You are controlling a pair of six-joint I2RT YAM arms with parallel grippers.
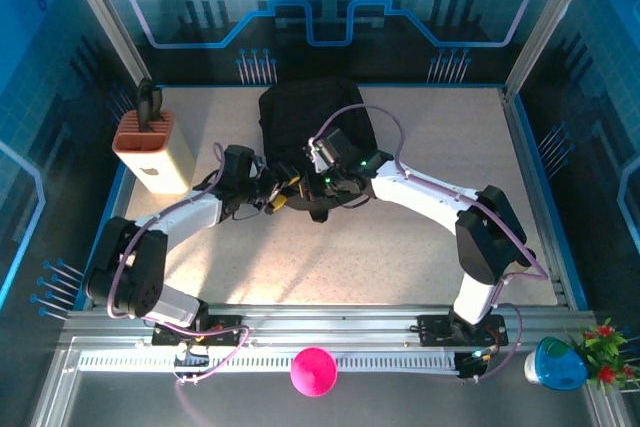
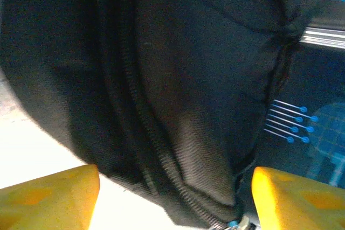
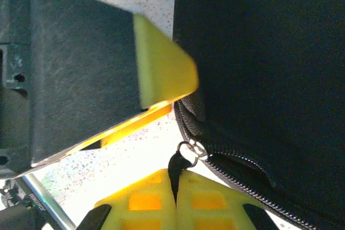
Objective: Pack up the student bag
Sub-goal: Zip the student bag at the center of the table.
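The student bag [image 1: 312, 117], a rounded black woven-fabric backpack, lies mid-width by the table's [image 1: 420, 247] far edge. At its near side the right gripper [image 3: 176, 200] pinches the black zipper pull [image 3: 174, 168]. Just beside it, the left gripper [image 2: 175, 195] has its yellow fingers spread, facing the zipper [image 2: 141, 127].
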